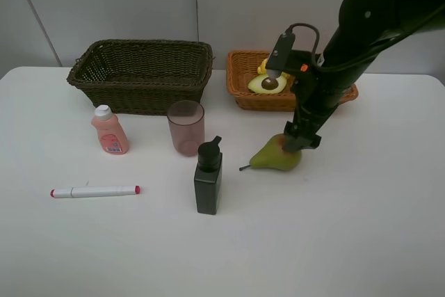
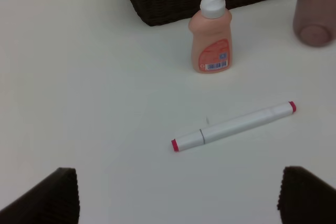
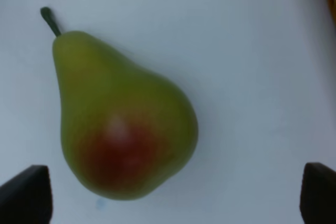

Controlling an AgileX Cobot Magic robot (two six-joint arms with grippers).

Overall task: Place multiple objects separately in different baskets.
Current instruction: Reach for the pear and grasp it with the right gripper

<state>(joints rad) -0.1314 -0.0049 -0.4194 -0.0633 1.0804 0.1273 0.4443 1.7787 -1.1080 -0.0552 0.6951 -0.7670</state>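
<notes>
Red-blushed green pear (image 3: 123, 119) between spread fingertips (image 3: 26, 195)

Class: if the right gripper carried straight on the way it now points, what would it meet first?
Probably the pear on the table, directly beneath the open right gripper; depth is unclear.

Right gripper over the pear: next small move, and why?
Probably lower the right gripper around the pear before closing: its jaws stand open, the pear lies ungrasped on the table beneath them, and the avocado half already sits in the orange-tan basket.
</notes>
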